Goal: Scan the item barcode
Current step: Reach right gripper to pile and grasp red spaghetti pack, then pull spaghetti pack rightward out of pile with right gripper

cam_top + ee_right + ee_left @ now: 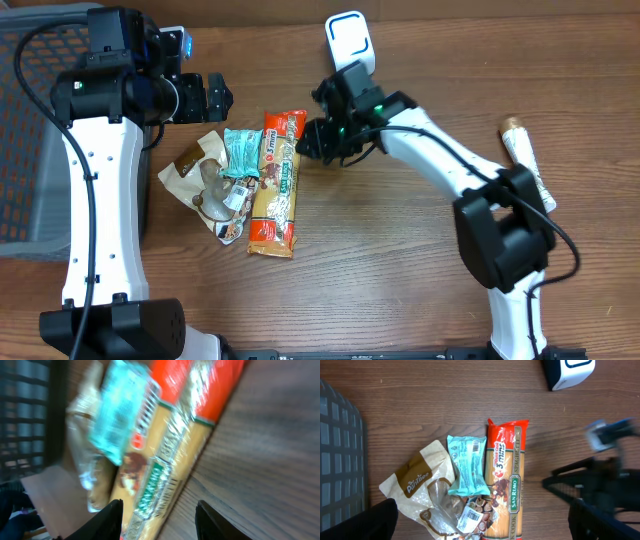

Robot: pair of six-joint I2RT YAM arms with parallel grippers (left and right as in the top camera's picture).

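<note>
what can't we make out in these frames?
Right wrist: motion blur; spaghetti pack print unreadable, no barcode findable.
Left wrist: scanner cut by top edge; the pack's lower end by the bottom edge.
Overhead: brown pouch partly under teal packet; labels too small.

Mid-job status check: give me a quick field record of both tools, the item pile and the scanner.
left tool: open, empty, beside the pile
right tool: open, nothing gripped, at the spaghetti pack
pile: spaghetti pack, teal packet against its left side, brown pouch further left
scanner: on the table, apart from the pile
basket: left of the pile
</note>
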